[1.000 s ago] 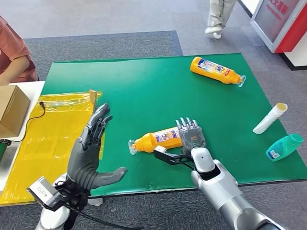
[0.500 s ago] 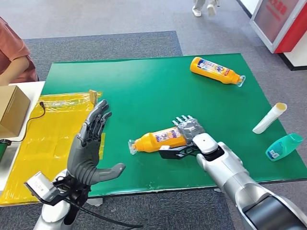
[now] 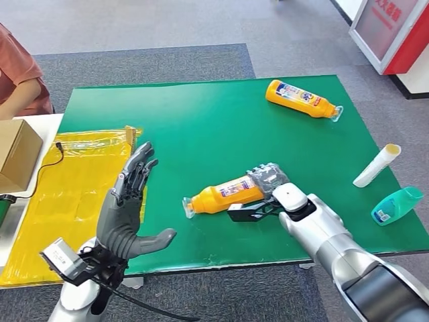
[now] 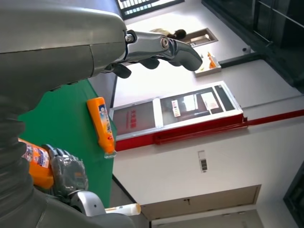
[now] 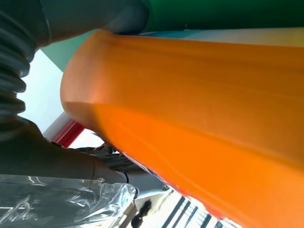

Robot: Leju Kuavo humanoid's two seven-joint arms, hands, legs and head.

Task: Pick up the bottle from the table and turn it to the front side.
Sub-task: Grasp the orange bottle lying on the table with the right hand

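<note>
— What could go wrong from here?

— Mostly the counter [image 3: 202, 127] and its near edge. The orange bottle [image 3: 225, 194] lies on its side close to that edge, about midway along it, cap end toward the left corner. The right hand [image 3: 268, 181] holds only the base end, so most of the body sticks out unsupported. My guess is that a lift from there lets the cap end sag, or the smooth plastic twists in the grip, and a dropped bottle could roll off the near edge.

— Anything else nearby to hit?

— Little. A second orange bottle [image 3: 301, 98] lies toward the far right corner, a white tube [image 3: 377, 166] and a teal bottle [image 3: 397, 204] by the right edge, all well apart. The left hand [image 3: 127, 208] is raised over the near left part, beside a yellow sheet [image 3: 66, 181], holding nothing, its fingers [image 3: 137, 168] spread; if the turn swings the cap that way, it may clip it.

— And the bottle against the right fingers?

— The right fingers [image 3: 265, 173] curl over the top of the base end, touching it. The right wrist view has the orange body tight against the hand. How firm the hold is, I cannot tell.
</note>
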